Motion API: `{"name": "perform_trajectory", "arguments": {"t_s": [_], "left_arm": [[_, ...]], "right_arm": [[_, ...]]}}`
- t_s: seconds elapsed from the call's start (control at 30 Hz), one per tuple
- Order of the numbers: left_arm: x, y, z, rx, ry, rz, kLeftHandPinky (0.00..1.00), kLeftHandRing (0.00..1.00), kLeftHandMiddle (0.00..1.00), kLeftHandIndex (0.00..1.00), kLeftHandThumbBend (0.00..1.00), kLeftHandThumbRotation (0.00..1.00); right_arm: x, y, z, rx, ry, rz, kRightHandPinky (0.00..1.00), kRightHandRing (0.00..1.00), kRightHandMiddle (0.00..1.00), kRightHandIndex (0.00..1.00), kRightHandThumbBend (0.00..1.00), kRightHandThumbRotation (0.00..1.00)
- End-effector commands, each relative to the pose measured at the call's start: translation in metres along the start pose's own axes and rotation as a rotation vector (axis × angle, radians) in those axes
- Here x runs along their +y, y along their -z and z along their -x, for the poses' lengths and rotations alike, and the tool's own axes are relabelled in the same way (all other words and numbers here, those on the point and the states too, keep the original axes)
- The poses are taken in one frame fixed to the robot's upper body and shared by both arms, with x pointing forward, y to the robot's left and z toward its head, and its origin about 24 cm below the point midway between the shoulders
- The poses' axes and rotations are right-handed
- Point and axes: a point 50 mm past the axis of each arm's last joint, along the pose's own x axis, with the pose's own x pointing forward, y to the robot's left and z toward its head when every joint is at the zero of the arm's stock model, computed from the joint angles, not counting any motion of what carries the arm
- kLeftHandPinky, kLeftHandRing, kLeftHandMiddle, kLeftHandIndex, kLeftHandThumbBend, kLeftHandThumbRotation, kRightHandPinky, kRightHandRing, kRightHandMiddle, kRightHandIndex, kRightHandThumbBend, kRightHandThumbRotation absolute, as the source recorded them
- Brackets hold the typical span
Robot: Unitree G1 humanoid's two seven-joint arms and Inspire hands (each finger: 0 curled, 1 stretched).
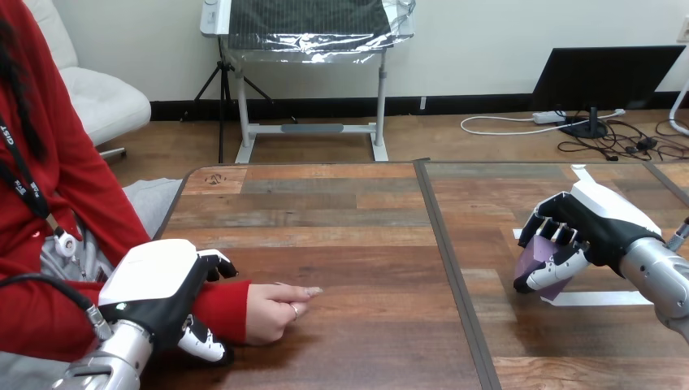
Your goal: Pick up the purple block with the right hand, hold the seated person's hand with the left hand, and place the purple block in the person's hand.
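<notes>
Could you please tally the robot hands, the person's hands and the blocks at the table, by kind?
robot hands: 2, the left robot hand and the right robot hand
person's hand: 1
purple block: 1
total: 4

Head cam looks fwd & down across table (341, 203); left hand (154, 280) sits near at bottom-left, right hand (601, 218) at right edge.

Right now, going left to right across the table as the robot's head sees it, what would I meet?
The left hand, curled round the person's wrist → the person's hand → the right hand, wrapped round the purple block.
</notes>
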Motion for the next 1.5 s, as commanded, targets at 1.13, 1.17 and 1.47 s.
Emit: {"name": "perform_trajectory", "arguments": {"t_s": [1.13, 1.17, 1.47], "left_arm": [[0.0114, -0.0004, -0.0191, -0.012, 0.055, -0.031, 0.52, 0.59, 0.63, 0.62, 0.88, 0.0], [0.0112, -0.0003, -0.0192, -0.012, 0.058, -0.031, 0.52, 0.59, 0.63, 0.62, 0.88, 0.0], [0.0095, -0.0014, -0.0198, -0.019, 0.061, -0.006, 0.5, 0.56, 0.6, 0.6, 0.88, 0.0]], "right_arm": [[-0.038, -0.0344, -0.0143, -0.116, 0.127, 0.007, 0.44, 0.45, 0.51, 0.5, 0.81, 0.0], [-0.038, -0.0344, -0.0143, -0.115, 0.127, 0.006, 0.44, 0.45, 0.51, 0.5, 0.81, 0.0], [-0.038, -0.0344, -0.0146, -0.111, 0.12, 0.016, 0.45, 0.44, 0.5, 0.5, 0.81, 0.0]]}}
